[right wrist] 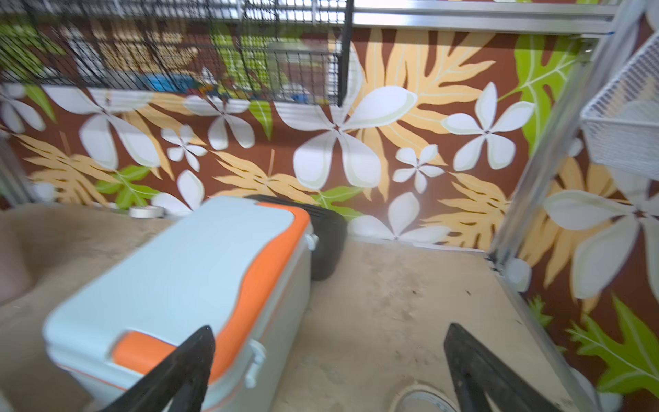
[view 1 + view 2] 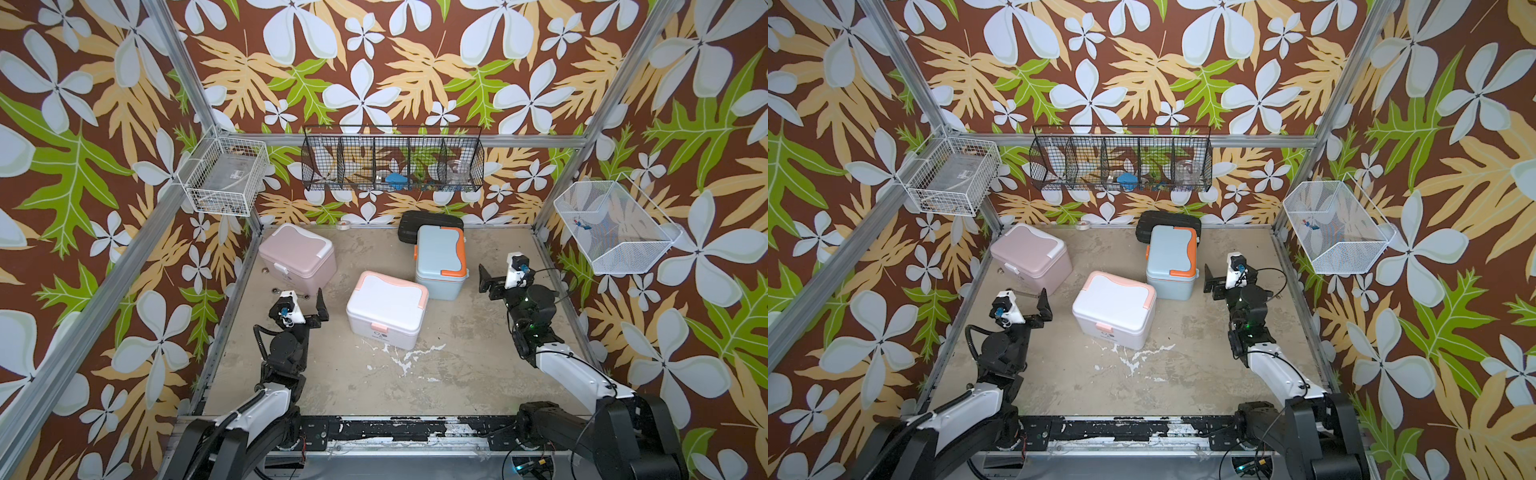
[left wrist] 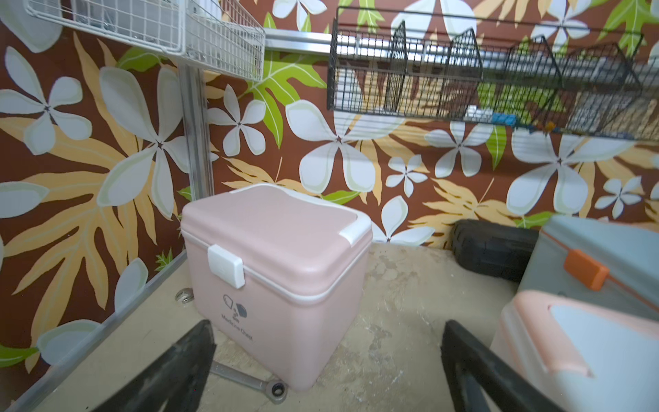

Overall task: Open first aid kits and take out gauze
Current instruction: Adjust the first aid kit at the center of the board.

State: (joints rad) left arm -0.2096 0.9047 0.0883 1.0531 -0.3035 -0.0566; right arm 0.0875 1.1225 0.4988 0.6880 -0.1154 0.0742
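Note:
Three first aid kits stand on the table, all with lids shut. The dusty pink kit (image 2: 297,259) (image 3: 278,257) is at the back left. In the middle sits the white kit with peach trim (image 2: 386,309) (image 2: 1113,309). The light blue kit with orange trim (image 2: 440,262) (image 1: 178,285) is at the back right. My left gripper (image 2: 308,308) (image 3: 328,326) is open and empty, just in front of the pink kit and left of the white one. My right gripper (image 2: 496,282) (image 1: 328,328) is open and empty beside the blue kit's right side. No gauze is in view.
A flat black ribbed case (image 2: 430,224) lies behind the blue kit. A metal wrench (image 3: 249,380) lies at the pink kit's base. A tape roll (image 2: 344,225) sits by the back wall. Wire baskets hang on the back wall (image 2: 392,164), left wall (image 2: 224,176) and right wall (image 2: 615,226).

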